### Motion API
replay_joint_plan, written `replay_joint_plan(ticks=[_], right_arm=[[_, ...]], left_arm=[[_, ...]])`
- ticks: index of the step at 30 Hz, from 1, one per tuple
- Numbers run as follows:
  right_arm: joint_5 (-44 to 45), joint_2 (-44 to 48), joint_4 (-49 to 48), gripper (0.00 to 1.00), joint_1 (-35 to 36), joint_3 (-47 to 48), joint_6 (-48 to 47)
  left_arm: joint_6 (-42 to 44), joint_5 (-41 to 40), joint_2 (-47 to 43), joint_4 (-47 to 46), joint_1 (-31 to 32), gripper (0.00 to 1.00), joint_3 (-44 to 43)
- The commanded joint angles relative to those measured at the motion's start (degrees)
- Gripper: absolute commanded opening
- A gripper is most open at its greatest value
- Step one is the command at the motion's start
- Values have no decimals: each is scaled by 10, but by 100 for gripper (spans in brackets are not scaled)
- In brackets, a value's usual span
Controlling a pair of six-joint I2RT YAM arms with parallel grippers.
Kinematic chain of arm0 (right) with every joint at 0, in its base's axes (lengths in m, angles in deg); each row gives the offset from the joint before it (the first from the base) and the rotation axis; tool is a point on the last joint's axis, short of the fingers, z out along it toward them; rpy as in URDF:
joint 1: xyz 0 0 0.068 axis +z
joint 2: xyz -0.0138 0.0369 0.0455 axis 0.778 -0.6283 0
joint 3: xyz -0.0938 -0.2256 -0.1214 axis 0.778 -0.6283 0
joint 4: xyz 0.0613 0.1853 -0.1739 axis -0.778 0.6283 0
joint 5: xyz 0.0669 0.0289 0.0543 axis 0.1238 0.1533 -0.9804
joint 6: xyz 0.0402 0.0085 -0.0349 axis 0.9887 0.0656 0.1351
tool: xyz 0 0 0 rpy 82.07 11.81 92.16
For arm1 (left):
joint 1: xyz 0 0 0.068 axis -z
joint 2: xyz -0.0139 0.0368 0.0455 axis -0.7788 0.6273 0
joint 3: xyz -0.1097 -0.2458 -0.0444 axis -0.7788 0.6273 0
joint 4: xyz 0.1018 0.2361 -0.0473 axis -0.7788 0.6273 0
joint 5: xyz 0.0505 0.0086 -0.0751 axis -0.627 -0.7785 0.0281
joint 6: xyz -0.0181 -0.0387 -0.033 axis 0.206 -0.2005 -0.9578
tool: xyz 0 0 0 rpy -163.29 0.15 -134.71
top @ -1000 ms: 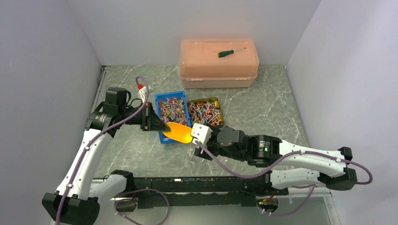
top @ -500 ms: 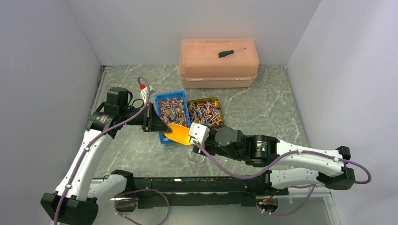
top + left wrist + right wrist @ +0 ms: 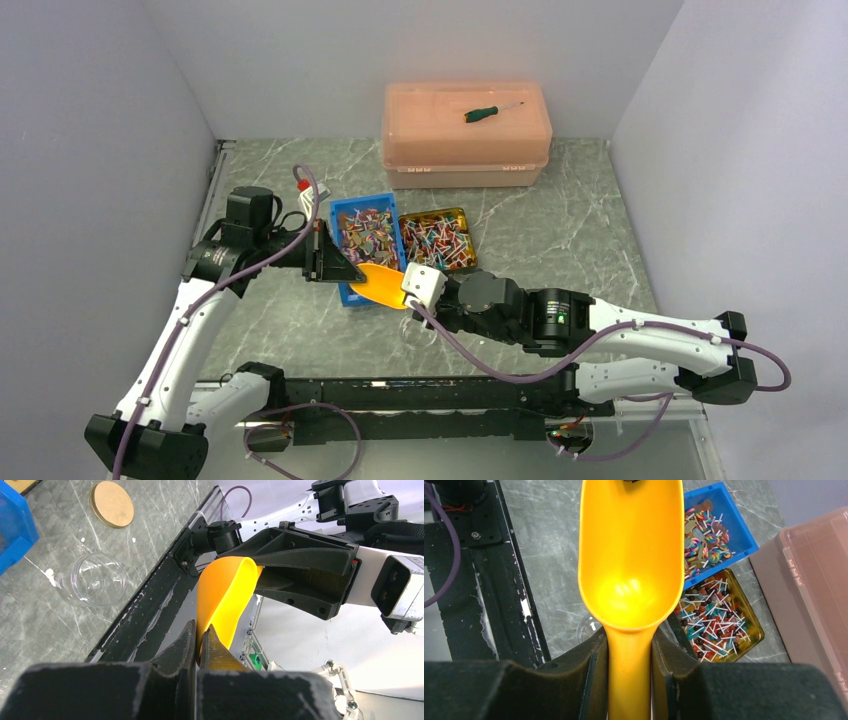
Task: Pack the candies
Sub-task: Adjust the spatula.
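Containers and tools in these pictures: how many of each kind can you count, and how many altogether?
open trays of candies: 2 (blue bin, yellow tin)
lidded box: 1
clear jar: 1
orange scoop: 1
screwdriver: 1
Total: 6

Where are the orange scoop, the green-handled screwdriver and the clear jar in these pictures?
orange scoop [image 3: 631,555], right wrist view, on the inside of its bowl.
green-handled screwdriver [image 3: 480,114], top external view, on the middle of its handle.
clear jar [image 3: 95,580], left wrist view, on its see-through bottom.
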Motion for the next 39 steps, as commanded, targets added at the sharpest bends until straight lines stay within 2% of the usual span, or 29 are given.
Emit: replay_joint_plan(ticks=[1, 23, 26, 34, 39], right_arm=[[-2, 20, -66, 24, 2, 13, -1], [2, 32, -132, 39, 2, 3, -8], [-2, 34, -131, 35, 2, 3, -7], [-14, 54, -136, 16, 2, -4, -4], [-8, 53, -115, 5, 2, 0, 8]], left_arm=[[-7, 16, -12, -17, 11, 0, 6], [-35, 3, -10, -40, 54, 0, 13], [-35, 0, -9, -41, 56, 0, 13], [-18, -20, 0, -21, 59, 2, 13], [-3, -46, 12, 1, 59, 25, -1]])
